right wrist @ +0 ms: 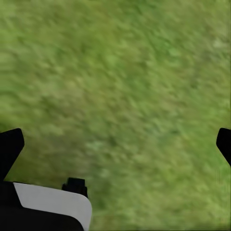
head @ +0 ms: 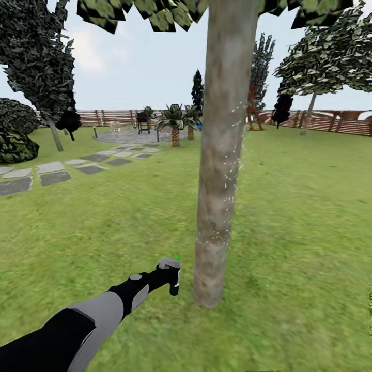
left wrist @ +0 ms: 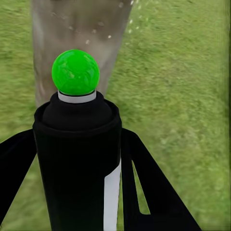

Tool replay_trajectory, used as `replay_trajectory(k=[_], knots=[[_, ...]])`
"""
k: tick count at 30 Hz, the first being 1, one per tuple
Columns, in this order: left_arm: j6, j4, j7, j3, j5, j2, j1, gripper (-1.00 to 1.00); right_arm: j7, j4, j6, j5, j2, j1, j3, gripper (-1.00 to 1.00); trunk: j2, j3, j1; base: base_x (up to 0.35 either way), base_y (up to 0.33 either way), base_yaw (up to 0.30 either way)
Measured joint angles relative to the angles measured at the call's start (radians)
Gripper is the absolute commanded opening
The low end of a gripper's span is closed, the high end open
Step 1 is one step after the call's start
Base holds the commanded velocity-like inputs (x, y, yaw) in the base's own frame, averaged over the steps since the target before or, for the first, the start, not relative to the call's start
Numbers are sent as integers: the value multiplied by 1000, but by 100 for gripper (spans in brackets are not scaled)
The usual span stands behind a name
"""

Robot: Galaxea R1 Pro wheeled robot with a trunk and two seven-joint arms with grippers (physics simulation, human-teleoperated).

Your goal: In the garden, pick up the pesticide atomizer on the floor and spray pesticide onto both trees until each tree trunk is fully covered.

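Left gripper [left wrist: 77,159]: its two black fingers [left wrist: 154,187] are clamped on either side of the pesticide atomizer [left wrist: 77,144], a dark bottle with a white label stripe and a bright green ball on its top. In the head view the same left gripper [head: 166,276] holds the pesticide atomizer [head: 171,271] low above the lawn, just beside the foot of the tree trunk [head: 222,155] and not touching it; a tiny green dot shows on the spray head.

Right gripper [right wrist: 115,139]: its two dark fingertips [right wrist: 9,147] sit at opposite edges of the right wrist view, wide apart, with nothing between them but the green lawn [right wrist: 125,82].

Tree trunk, left wrist view [left wrist: 72,33]: a grey-brown mottled column directly beyond the green ball. White specks of pesticide [left wrist: 109,36] dot its bark and the air beside it. In the head view, pesticide [head: 235,150] speckles the trunk's right flank from about mid-height down towards its base.

Surroundings: a second tree [head: 315,67] stands well apart to the right, near the brown slat fence [head: 330,121]. A path of grey stepping stones [head: 51,173] crosses the lawn [head: 310,232] at left towards a paved circle with short palms [head: 175,124].
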Motion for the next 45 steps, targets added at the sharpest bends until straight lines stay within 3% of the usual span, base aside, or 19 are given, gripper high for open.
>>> replay_trajectory(k=[23, 30, 34, 37, 39, 41, 45], knots=[[8, -20, -6, 0, 2, 3, 0, -100, 0, 2, 0, 0, -7, 1, -2, 100, 0, 2, 0, 25, 68, -64], [224, -206, 2, 1, 1, 35, 0, -100, -1, 5, 1, 1, -8, 1, -1, 100, 0, 2, 0, 0, 0, 0], [246, -249, 6, 0, 0, 51, 0, -100, 0, 6, 2, 2, -8, 1, 0, 100, 0, 2, 0, 0, 0, 0], [248, -295, 11, 2, 1, 84, 0, -100, 0, 6, 2, 2, -8, 1, 0, 100, 0, 2, 0, 0, 0, 0], [246, -304, 59, 24, 1, 95, 0, -100, 0, 7, 2, 2, -8, 1, 0, 100, 0, 2, 0, 0, 0, 0], [244, -318, 148, 41, 2, 100, 0, -100, 0, 7, 2, 2, -9, 1, 0, 100, 0, 2, 0, 0, 0, 0], [277, -409, 196, 46, 2, 101, 0, -100, 0, 7, 2, 2, -9, 1, 0, 100, 0, 2, 0, 0, 0, 0]])
